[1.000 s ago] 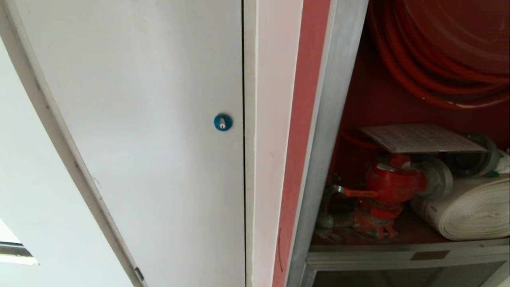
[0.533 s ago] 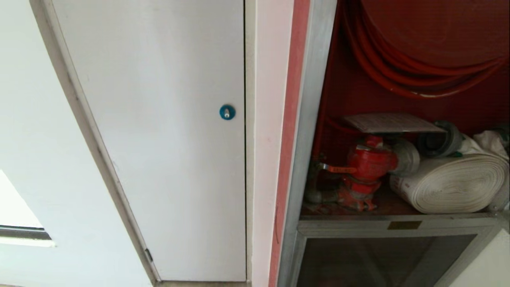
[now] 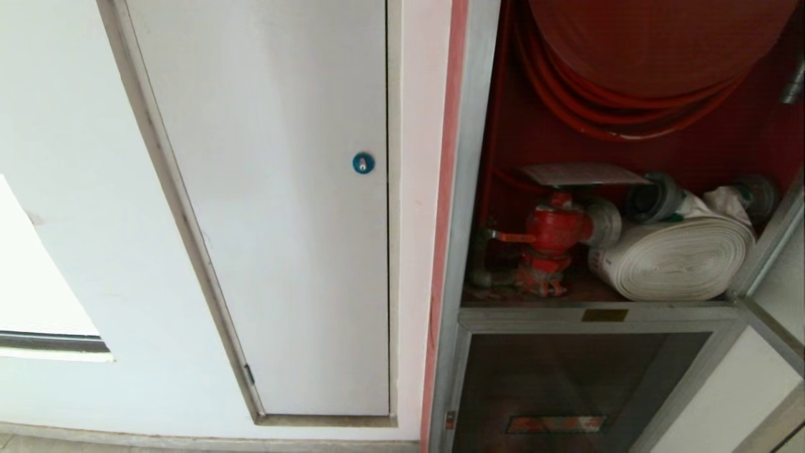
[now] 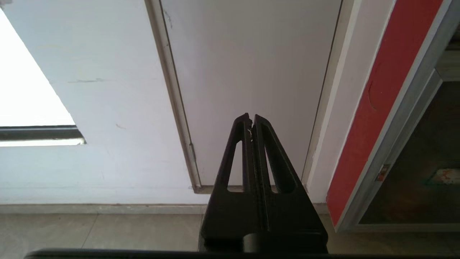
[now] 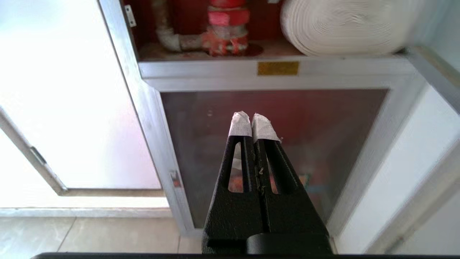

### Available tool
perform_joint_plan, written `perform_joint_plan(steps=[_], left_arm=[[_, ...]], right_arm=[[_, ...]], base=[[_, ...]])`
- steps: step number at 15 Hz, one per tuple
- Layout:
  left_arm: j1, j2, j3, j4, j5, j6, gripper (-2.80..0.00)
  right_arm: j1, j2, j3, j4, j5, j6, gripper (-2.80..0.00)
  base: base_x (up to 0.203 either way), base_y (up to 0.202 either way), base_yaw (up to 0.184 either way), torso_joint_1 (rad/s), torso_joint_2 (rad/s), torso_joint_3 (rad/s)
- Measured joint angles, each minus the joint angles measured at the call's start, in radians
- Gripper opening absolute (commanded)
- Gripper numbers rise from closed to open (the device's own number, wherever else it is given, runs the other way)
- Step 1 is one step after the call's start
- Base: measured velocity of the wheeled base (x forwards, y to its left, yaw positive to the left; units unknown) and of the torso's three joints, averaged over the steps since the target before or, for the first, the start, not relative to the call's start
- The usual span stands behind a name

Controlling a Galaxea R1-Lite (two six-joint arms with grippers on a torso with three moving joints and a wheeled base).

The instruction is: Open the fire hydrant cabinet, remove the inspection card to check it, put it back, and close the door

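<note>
Head view, cabinet: the fire hydrant cabinet (image 3: pixel 468 189) fills the right half of the view, its upper compartment open and its red interior exposed.
Head view, reel: a red hose reel (image 3: pixel 635 56) with coiled red hose hangs at the top of the compartment.
Head view, card: the inspection card (image 3: pixel 582 174) lies flat on top of the red valve (image 3: pixel 553 229), below the reel.
Head view, hose: a white rolled hose (image 3: pixel 676 258) lies on the compartment floor just beside the valve, on its right.
Head view, lower panel: a dark glass panel (image 3: pixel 566 384) in a silver frame sits closed below the open compartment, with a small red label near its lower edge.
Head view, door: at the right edge a silver-framed panel (image 3: pixel 777 296) stands swung outward; whether this is the door of the task cannot be told from this view.
Head view, surroundings: a plain white door (image 3: pixel 283 207) with a blue round lock (image 3: pixel 363 163) stands left of the cabinet.
Head view, arms: neither gripper shows here.
Left wrist view, left gripper: the left gripper (image 4: pixel 251 120) has its fingers pressed together and holds nothing; it points at the lower part of the white door, with the tiled floor (image 4: pixel 90 230) beneath.
Right wrist view, right gripper: the right gripper (image 5: pixel 252 120) has its white-taped fingertips (image 5: pixel 239 124) closed against each other, empty, and points at the lower glass panel.
Right wrist view, cabinet: the valve base and the rolled hose sit on the shelf above a small brass plate (image 5: pixel 277 68).
</note>
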Motion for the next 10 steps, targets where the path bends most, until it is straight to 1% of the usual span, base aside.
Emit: perform_joint_plan(steps=[10], left_arm=[[0.000, 0.000, 0.000, 0.000, 0.000, -0.003, -2.80]], right_arm=[[0.000, 0.000, 0.000, 0.000, 0.000, 0.000, -2.80]], base=[[-0.196, 0.000, 0.001, 0.003, 0.00, 0.004]])
